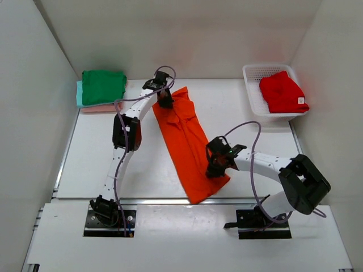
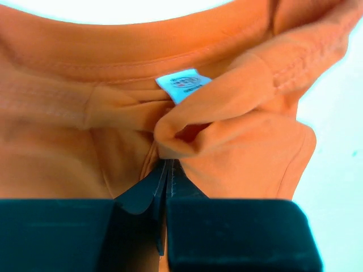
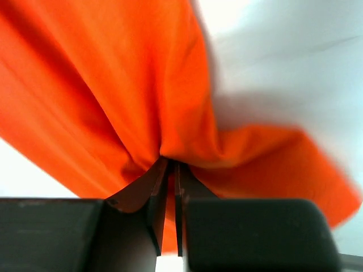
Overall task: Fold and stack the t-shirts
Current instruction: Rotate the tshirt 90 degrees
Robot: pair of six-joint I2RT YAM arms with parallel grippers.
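Your orange t-shirt (image 1: 187, 141) lies as a long folded strip slanting across the middle of the table (image 1: 102, 164), collar toward the far edge, hem reaching the near edge. Your left hand (image 1: 165, 102) is clenched on cloth at the collar, close to the white label (image 2: 182, 85); your right hand (image 1: 215, 169) is clenched on a gathered pinch of the hem end. In the far left corner a dark green t-shirt (image 1: 103, 86) sits folded on top of a mint t-shirt (image 1: 79, 95) and a pink t-shirt (image 1: 97, 109). In the far right corner a red t-shirt (image 1: 282, 92) is heaped in a white mesh basket (image 1: 253, 85). The table is white, with white walls (image 1: 198, 34) closing it in on the left, far and right sides.
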